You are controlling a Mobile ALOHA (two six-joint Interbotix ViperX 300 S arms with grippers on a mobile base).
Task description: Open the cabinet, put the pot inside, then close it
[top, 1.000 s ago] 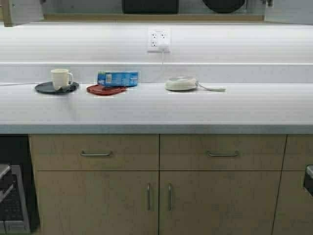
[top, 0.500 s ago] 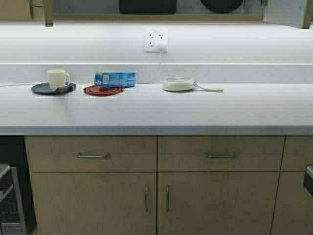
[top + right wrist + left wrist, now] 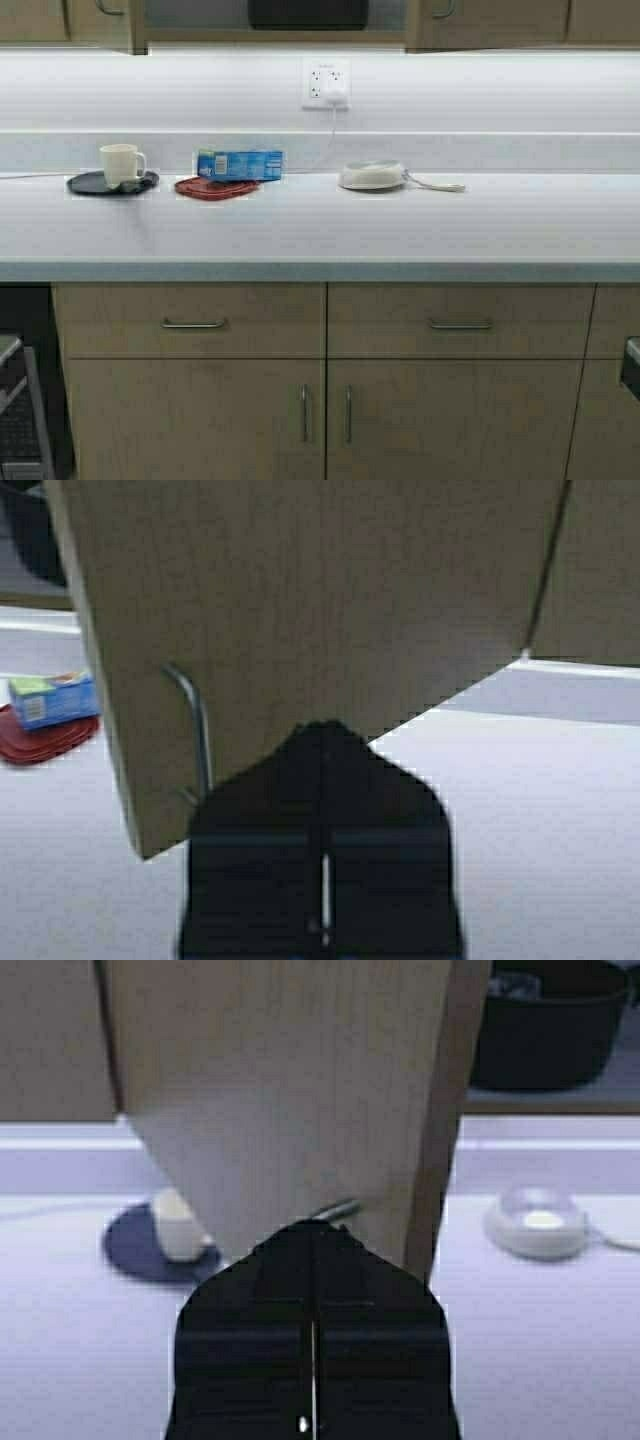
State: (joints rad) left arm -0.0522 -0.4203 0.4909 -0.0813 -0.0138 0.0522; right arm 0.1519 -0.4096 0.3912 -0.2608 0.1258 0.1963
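Cabinet closing stage.
The pot is seen inside the cabinet; both doors are about half shut. Left tool and right tool are closed, pressed against the doors.

On the white counter, a cream mug stands on a dark plate. Beside it, a blue box rests partly on a red lid. A pale round dish sits farther right, below a wall outlet.
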